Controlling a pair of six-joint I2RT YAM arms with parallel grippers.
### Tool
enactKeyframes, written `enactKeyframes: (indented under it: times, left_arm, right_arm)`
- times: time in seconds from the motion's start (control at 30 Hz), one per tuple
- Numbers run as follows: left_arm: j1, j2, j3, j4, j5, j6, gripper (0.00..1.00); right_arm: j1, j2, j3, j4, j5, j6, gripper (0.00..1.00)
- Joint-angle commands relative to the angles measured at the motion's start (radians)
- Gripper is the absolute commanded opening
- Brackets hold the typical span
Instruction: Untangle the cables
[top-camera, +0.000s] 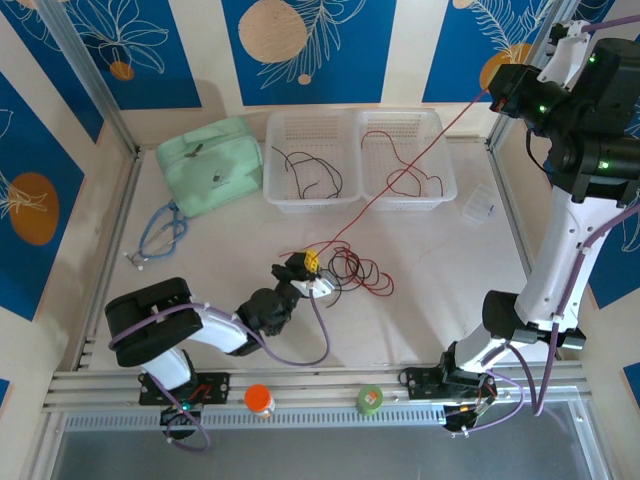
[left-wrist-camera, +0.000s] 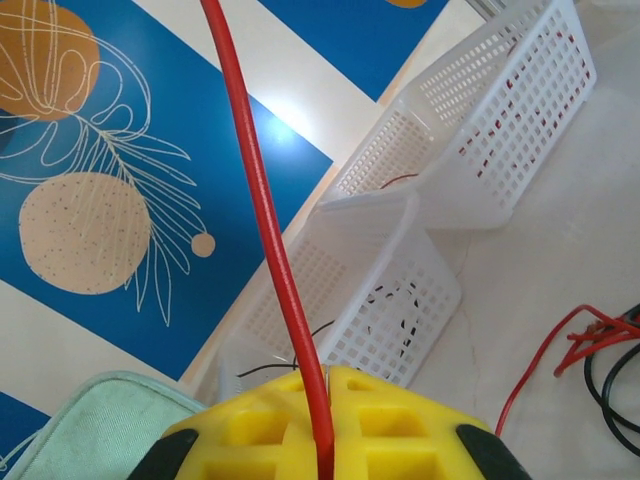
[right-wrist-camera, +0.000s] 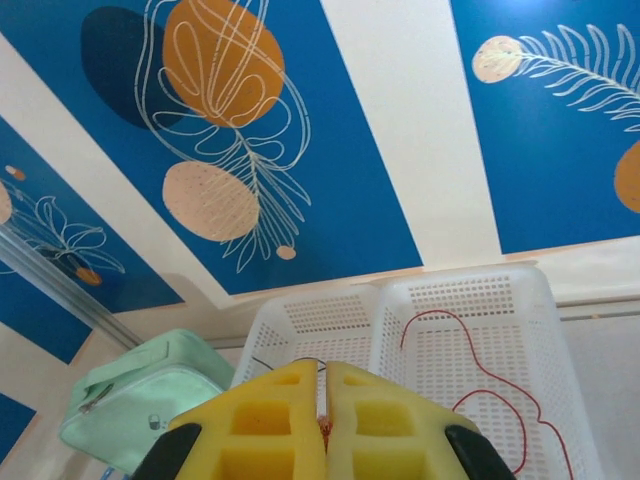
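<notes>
While your left claw (left-wrist-camera: 325, 440) and right claw (right-wrist-camera: 322, 420) clamp the thin red flexible cable (left-wrist-camera: 262, 200) past the white perforated basket (top-camera: 400, 204), expect it light, limp; grip near ends.

From my station I saw walls (top-camera: 400, 50) striped in deep blue and cream, printed with white leaf outlines and orange and tan discs. A pale counter (top-camera: 430, 300) sat beneath them, framed by aluminium posts (top-camera: 92, 85) and grooved rails (top-camera: 320, 382) along its near edge. A soft bright glare (left-wrist-camera: 290, 115) lay on one blue panel.
</notes>
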Motion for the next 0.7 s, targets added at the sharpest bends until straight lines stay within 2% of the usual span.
enactKeyframes:
  times: [0.0, 0.2, 0.23, 0.27, 0.3, 0.33, 0.37, 0.4, 0.53, 0.67]
  left_arm:
    - [0.0, -0.007, -0.011, -0.015, -0.052, 0.002, 0.0]
    - [0.003, -0.017, -0.007, -0.015, -0.061, 0.005, 0.01]
    - [0.002, -0.023, -0.002, -0.015, -0.06, 0.007, 0.1]
    - [0.001, -0.034, 0.004, -0.015, -0.058, 0.011, 0.22]
    - [0.0, -0.047, 0.011, -0.015, -0.054, 0.016, 0.42]
    - [0.0, -0.063, 0.02, -0.016, -0.052, 0.021, 0.68]
    - [-0.002, -0.075, 0.029, -0.016, -0.055, 0.026, 0.88]
    - [-0.001, -0.09, 0.042, -0.018, -0.061, 0.034, 1.0]
    - [-0.001, -0.158, 0.071, -0.088, -0.083, 0.049, 1.0]
    - [-0.005, -0.264, 0.06, -0.211, -0.117, -0.016, 1.0]
  right_arm:
    - [-0.05, -0.003, 0.035, 0.124, 0.025, 0.014, 0.0]
    - [-0.068, 0.0, 0.023, 0.15, -0.039, 0.052, 0.0]
    - [-0.068, 0.003, 0.018, 0.158, -0.062, 0.064, 0.0]
    - [-0.067, 0.006, 0.016, 0.169, -0.09, 0.081, 0.0]
    - [-0.065, 0.009, 0.013, 0.18, -0.121, 0.099, 0.0]
    - [-0.066, 0.012, 0.009, 0.196, -0.154, 0.12, 0.0]
    - [-0.066, 0.014, 0.003, 0.211, -0.177, 0.137, 0.0]
    - [-0.066, 0.018, 0.002, 0.228, -0.198, 0.155, 0.0]
    - [-0.066, 0.046, 0.027, 0.28, -0.244, 0.202, 0.0]
    - [-0.071, 0.117, 0.133, 0.277, -0.25, 0.216, 0.0]
